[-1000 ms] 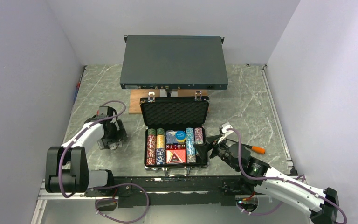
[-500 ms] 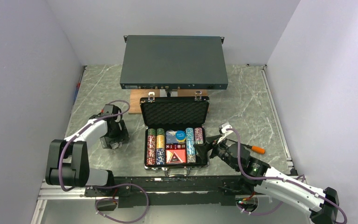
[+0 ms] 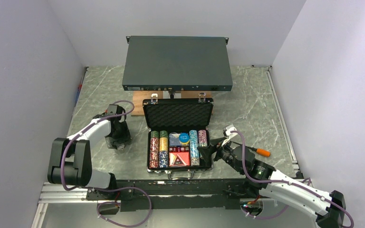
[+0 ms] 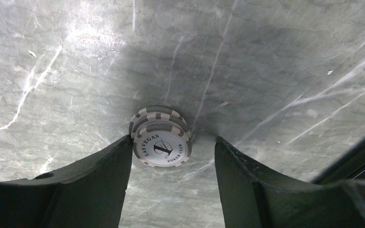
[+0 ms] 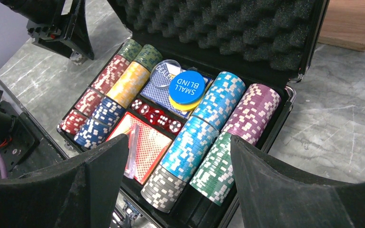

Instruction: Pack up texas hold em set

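Left pincer (image 4: 171,140) open astride grey chip stack (image 4: 159,148) left of briefcase (image 3: 178,114); centre before squeezing. Right pincer (image 5: 178,142) open, empty.

Polished marble-look table (image 4: 266,57), dimpled foam lining (image 5: 228,28), smooth plastic poker chips (image 5: 204,128).

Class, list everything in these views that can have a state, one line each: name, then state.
briefcase: open, lid raised.
chip rows: packed in the briefcase.
blue disc: inside, label up.
loose chips: stacked flat on the table, not clamped.
left gripper: jaws open astride the loose chips.
right gripper: jaws open, empty, beside the briefcase.
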`<state>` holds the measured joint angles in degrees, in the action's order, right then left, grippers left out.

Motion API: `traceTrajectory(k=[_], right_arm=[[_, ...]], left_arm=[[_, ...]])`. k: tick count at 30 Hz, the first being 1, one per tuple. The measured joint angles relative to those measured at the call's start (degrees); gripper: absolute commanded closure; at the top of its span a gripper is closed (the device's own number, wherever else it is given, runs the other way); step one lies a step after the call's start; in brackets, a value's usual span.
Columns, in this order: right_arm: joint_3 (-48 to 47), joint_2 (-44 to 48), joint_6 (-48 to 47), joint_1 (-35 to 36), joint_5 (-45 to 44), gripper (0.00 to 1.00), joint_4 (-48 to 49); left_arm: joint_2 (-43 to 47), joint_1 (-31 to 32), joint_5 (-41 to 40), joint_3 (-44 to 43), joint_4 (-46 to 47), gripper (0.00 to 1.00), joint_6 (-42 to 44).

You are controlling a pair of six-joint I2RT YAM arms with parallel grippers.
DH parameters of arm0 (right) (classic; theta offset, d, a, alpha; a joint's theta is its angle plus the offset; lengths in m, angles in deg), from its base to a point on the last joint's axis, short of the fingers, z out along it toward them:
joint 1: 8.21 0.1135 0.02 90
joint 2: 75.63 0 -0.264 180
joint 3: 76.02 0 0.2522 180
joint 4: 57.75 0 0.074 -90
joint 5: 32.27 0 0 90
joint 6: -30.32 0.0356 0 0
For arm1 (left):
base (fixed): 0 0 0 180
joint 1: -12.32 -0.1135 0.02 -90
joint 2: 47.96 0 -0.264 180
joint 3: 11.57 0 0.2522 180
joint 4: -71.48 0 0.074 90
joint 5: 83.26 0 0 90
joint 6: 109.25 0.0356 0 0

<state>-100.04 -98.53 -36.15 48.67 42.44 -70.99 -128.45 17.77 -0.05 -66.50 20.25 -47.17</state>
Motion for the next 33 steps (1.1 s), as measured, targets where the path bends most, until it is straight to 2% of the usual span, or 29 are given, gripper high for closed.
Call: traceTrajectory(k=[3,13,14,17,18,28,33], right_arm=[[0.0,-0.3,0.0,0.0,0.0,0.2,0.0],[0.0,-0.2,0.0,0.0,0.2,0.2,0.0],[0.0,-0.2,0.0,0.0,0.3,0.2,0.0],[0.0,-0.3,0.0,0.0,0.3,0.2,0.0],[0.0,-0.3,0.0,0.0,0.4,0.2,0.0],[0.0,-0.3,0.0,0.0,0.4,0.2,0.0],[0.0,-0.2,0.0,0.0,0.4,0.2,0.0]], left_arm=[[0.0,0.4,-0.2,0.0,0.0,0.39,-0.3],[0.8,0.6,-1.0,0.6,-0.3,0.44,-3.2],[1.2,0.7,-1.2,0.9,-0.4,0.43,-3.5],[2.8,0.7,-2.5,2.0,-0.9,0.3,-4.9],[3.4,0.7,-3.0,2.4,-1.2,0.29,-5.3],[3.1,0.6,-3.8,2.2,-2.0,0.38,-6.6],[0.6,0.6,-2.7,0.3,-2.4,0.39,-5.7]])
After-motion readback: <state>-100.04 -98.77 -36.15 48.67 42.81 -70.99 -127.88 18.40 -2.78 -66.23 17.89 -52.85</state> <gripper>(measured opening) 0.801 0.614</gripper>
